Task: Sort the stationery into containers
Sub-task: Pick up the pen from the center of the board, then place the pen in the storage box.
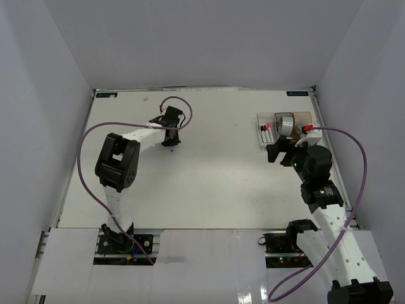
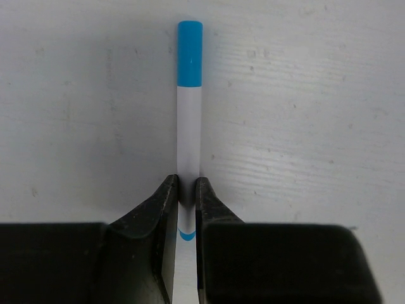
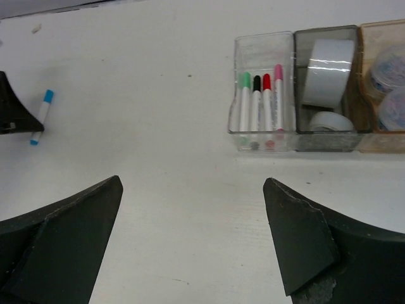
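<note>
My left gripper is shut on a thin white marker pen with a blue cap, gripping its barrel at or just above the tabletop; the cap points away from the fingers. In the top view this gripper is left of the table's centre. The pen also shows in the right wrist view. My right gripper is open and empty over bare table, in front of the row of bins. The clear bin holds green, black, red and pink capped markers. The smoky grey bin holds two pale tape rolls. The amber bin holds clear rolls.
The bins stand at the table's back right, close to the right wall. White walls enclose the table on three sides. A purple cable loops off the right arm. Bare tabletop lies between the two grippers.
</note>
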